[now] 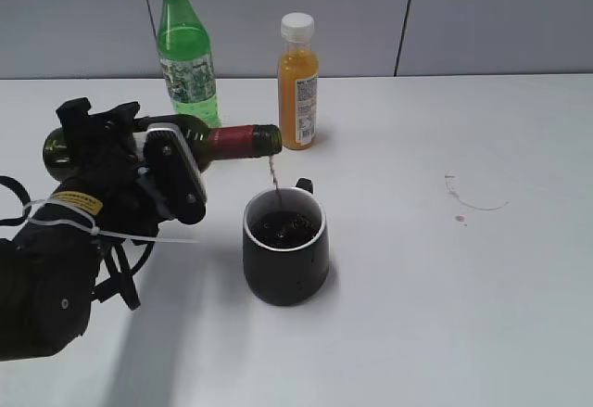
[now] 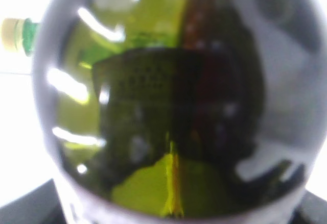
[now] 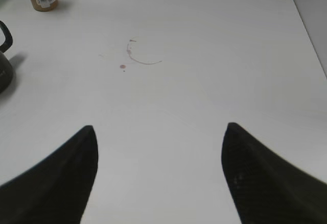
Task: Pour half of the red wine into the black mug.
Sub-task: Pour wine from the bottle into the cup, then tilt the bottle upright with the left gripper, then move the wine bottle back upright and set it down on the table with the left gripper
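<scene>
My left gripper [image 1: 162,171] is shut on the dark green wine bottle [image 1: 232,140] and holds it lying sideways, mouth to the right above the black mug [image 1: 285,249]. A thin stream of red wine [image 1: 273,184] falls from the mouth into the mug, which holds dark liquid. In the left wrist view the bottle's glass base [image 2: 173,106] fills the frame, blurred, and hides the jaws. My right gripper [image 3: 159,132] is open and empty over bare table. The mug's edge and handle [image 3: 4,50] show at the left of the right wrist view.
A bright green plastic bottle [image 1: 187,50] and a small orange juice bottle [image 1: 298,82] stand behind the mug near the back wall. A faint ring stain [image 1: 473,198] marks the white table [image 1: 445,314] at the right; the stain also shows in the right wrist view [image 3: 140,55].
</scene>
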Robot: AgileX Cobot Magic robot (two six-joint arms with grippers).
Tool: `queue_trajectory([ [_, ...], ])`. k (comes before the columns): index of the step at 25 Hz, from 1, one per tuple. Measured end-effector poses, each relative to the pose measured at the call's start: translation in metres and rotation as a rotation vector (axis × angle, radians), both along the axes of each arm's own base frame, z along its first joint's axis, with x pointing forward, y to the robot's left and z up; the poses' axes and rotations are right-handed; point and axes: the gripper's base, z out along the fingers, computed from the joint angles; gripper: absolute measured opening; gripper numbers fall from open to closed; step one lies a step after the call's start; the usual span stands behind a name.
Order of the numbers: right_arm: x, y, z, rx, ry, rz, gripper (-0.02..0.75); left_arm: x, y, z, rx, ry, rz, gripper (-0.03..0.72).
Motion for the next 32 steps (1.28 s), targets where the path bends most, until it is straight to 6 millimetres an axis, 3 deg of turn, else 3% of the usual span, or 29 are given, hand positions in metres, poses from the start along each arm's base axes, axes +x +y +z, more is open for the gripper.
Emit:
queue_trajectory([
  [7, 0.000, 0.000, 0.000, 0.000, 0.000, 0.000, 0.573, 0.000, -0.007, 0.000, -0.255, -0.018, -0.022, 0.532],
  [13, 0.000, 0.000, 0.000, 0.000, 0.000, 0.000, 0.573, -0.001, -0.015, -0.004, -0.739, 0.013, -0.009, 0.532],
  [19, 0.000, 0.000, 0.000, 0.000, 0.000, 0.000, 0.573, 0.005, -0.012, -0.002, -1.086, 0.013, 0.031, 0.532],
  [24, 0.000, 0.000, 0.000, 0.000, 0.000, 0.000, 0.573, 0.013, 0.006, -0.004, -1.296, 0.071, -0.005, 0.532],
  [32, 0.000, 0.000, 0.000, 0.000, 0.000, 0.000, 0.573, 0.029, 0.054, -0.008, -1.296, 0.214, -0.162, 0.532],
])
